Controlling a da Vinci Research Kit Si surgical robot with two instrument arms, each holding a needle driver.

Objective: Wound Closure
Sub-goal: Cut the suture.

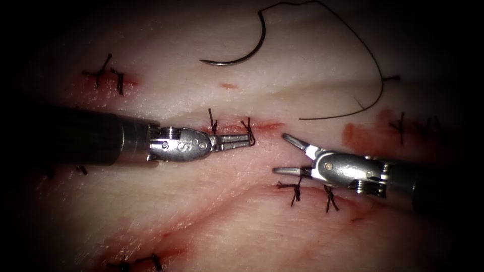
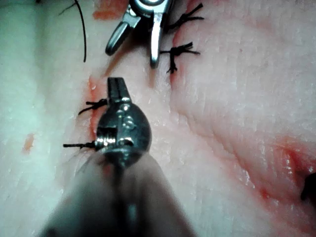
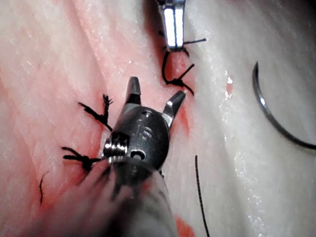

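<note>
Across the tissue (image 1: pixel 242 216), stitches already close the cut (image 1: pixel 262 124). Left tool (image 1: pixel 236 142), jaws pressed together, rests beside a knot's thread (image 1: pixel 248 132); right tool (image 1: pixel 288 155) spreads empty nearby. Needle (image 1: pixel 242 48) lies free above. Trimming that thread end seemingly needs the right tool's jaws around it.

Left arm's tool (image 1: pixel 241 141) comes in level from the left, jaws together and pointing right, nothing gripped as far as visible. Right arm's tool (image 1: pixel 280 153) enters from the right, wrist angled, jaws spread wide, pointing left, empty.
</note>
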